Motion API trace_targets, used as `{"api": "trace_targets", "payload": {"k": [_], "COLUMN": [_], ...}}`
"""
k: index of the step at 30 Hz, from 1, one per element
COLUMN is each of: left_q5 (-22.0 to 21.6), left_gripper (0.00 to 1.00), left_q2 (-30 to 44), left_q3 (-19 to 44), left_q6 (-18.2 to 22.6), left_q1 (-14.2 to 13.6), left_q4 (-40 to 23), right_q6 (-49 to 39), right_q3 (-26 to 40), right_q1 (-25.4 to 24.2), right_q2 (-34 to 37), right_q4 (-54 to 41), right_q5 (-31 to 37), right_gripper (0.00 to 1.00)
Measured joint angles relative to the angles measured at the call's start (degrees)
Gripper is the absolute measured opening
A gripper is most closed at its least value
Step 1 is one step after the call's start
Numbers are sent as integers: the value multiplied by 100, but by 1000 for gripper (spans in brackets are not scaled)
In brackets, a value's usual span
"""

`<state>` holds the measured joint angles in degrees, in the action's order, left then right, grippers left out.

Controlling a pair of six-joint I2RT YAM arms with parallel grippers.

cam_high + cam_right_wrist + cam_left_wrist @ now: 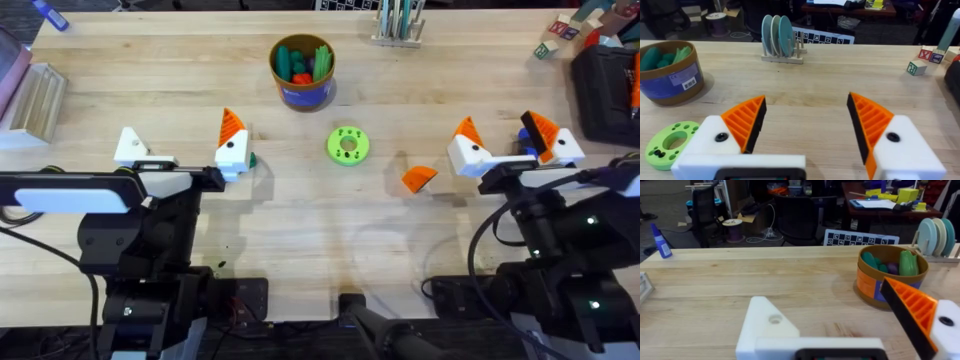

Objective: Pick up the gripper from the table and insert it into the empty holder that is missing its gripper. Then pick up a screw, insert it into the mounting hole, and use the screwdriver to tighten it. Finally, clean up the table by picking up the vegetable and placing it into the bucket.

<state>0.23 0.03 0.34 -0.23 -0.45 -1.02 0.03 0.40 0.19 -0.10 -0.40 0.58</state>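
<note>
Gripper (419,178), the loose orange wedge, lies on the table (300,220) just right of the green disc (348,146). Holder (131,147), the bare white jaw, is on the left gripper (181,150), spread wide, empty. Right gripper (805,125) likewise gapes, empty. Bucket (302,72) sits beyond the disc; left wrist view shows its contents (890,264).

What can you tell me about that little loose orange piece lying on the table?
The orange piece is a small wedge, roughly triangular, and looks like plastic. It lies flat on the wooden table, loose, touching nothing else. It sits between the green disc with holes and the right arm's fingers, which are spread open and apart from it.
</note>
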Motion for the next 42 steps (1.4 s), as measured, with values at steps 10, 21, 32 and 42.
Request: {"api": "trace_targets", "payload": {"k": [10, 21, 32, 42], "left_q5": [-6, -7, 90, 563], "left_gripper": [985, 985, 985, 985], "left_q2": [0, 807, 4009, 4988], "left_q3": [0, 1689, 5726, 6290], "left_q6": [0, -11, -4, -18], "left_q1": [0, 0, 0, 0], "left_q4": [0, -1765, -5499, -6289], "right_q6": [11, 260, 297, 297], "right_q3": [-2, 1196, 4255, 4693], "right_q1": [2, 2, 2, 2], "right_q2": [0, 501, 2630, 2881], "right_q4": [160, -1471, -3956, -3764], "right_q5": [-46, -135, -155, -155], "right_gripper": [991, 992, 992, 991]}}
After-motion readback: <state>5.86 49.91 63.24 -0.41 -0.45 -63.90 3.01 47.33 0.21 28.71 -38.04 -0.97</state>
